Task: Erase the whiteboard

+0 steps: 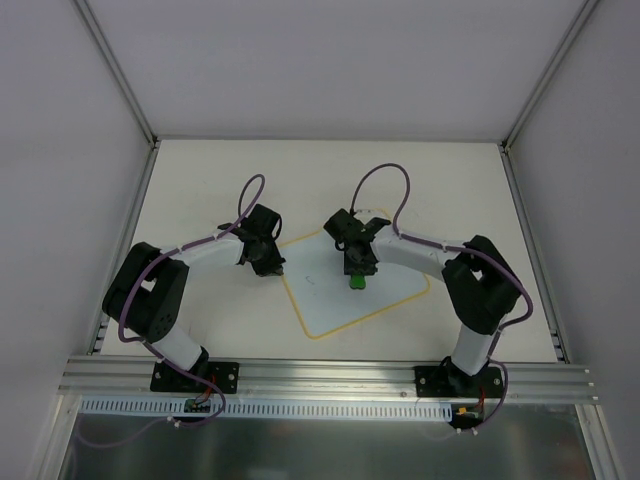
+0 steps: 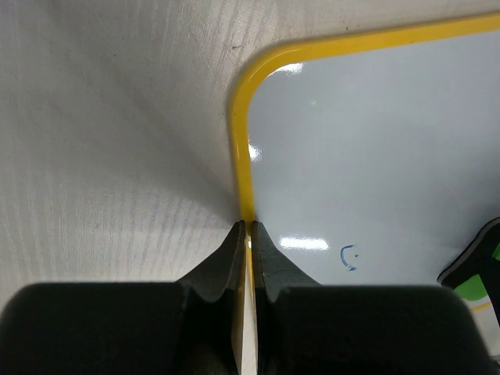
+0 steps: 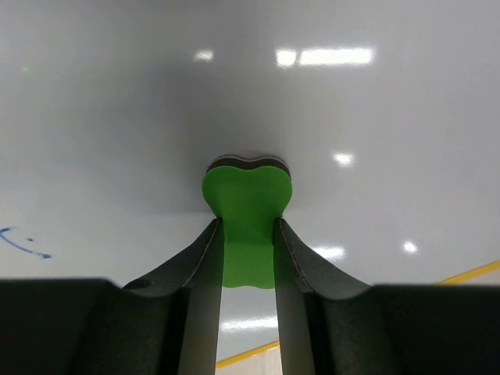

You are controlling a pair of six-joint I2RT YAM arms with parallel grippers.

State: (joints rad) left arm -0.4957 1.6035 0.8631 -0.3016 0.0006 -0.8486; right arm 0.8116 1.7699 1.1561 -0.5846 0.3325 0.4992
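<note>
The whiteboard point(image 1: 335, 300) lies flat on the table, pale with a yellow rim. A small blue scribble point(image 1: 311, 281) sits near its left side and also shows in the left wrist view point(image 2: 349, 257) and the right wrist view point(image 3: 23, 244). My left gripper point(image 1: 272, 268) is shut, its tips point(image 2: 249, 226) resting on the board's point(image 2: 375, 156) left rim just below the rounded corner. My right gripper point(image 1: 357, 272) is shut on the green eraser point(image 3: 248, 195) and holds it down on the board point(image 3: 117, 117), to the right of the scribble.
The off-white tabletop point(image 1: 220, 180) surrounds the board, walled on three sides. An aluminium rail point(image 1: 320, 375) runs along the near edge by the arm bases. The eraser's edge shows in the left wrist view point(image 2: 478, 283).
</note>
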